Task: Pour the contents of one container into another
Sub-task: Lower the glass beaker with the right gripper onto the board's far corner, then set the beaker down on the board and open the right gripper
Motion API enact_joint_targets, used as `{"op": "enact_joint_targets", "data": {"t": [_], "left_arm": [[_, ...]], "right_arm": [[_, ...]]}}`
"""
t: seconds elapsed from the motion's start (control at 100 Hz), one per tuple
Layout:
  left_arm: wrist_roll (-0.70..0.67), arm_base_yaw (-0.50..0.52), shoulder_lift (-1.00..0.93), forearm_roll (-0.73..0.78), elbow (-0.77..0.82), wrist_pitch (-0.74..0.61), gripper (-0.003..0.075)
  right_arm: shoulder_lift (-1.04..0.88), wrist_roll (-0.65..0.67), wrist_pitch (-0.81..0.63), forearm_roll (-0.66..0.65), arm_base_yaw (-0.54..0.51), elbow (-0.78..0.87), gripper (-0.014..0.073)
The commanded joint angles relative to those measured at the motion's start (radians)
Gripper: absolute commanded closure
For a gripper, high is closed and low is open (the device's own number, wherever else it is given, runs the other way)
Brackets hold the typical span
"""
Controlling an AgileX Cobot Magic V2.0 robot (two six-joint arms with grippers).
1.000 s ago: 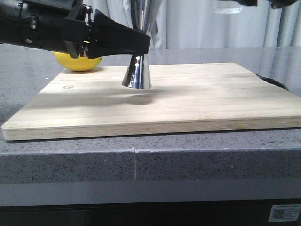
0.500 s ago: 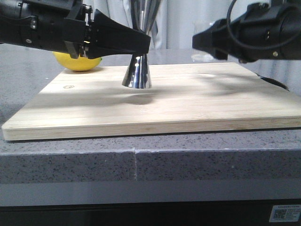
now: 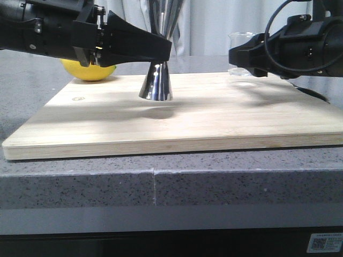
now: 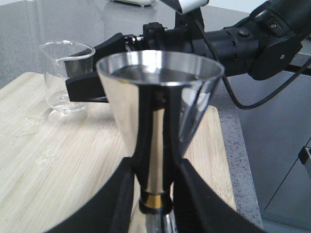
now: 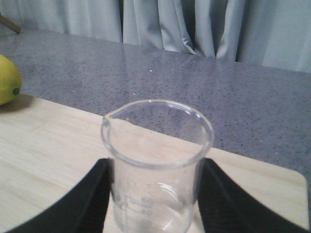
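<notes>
Left gripper [image 4: 151,194] fingers clamped on jigger [image 3: 156,80] waist, held above mid cutting board [image 3: 177,115]. Right gripper [image 5: 153,194] fingers hold beaker [image 5: 156,165] just above board's far right. Step: set down beaker. Lower straight onto board, then open fingers.

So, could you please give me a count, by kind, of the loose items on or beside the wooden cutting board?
Measuring vessels: 2, the shiny steel hourglass-shaped jigger and the small clear glass beaker.
Fruit: 1, the yellow lemon behind the board's far left corner.
Boards: 1, the pale wooden cutting board.
Total: 4.
</notes>
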Motion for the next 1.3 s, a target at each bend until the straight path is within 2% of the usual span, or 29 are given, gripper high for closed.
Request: {"op": "enact_joint_targets", "data": {"t": [0.0,0.57,1.29], "left_arm": [[0.003,-0.008,-0.043,-0.069,-0.029,0.116,0.0584],[0.003,-0.008,-0.043,-0.069,-0.029,0.116,0.0584],[0.003,-0.008,-0.043,-0.069,-0.029,0.116,0.0584]], "right_arm": [[-0.035,-0.023,-0.082,0.016,-0.013,-0.022,0.0442],[0.022,-0.037,-0.128,0.016,-0.014,-0.022,0.0442],[0.024,-0.079,-0.095,0.016,-0.014,-0.022,0.0442]]}}
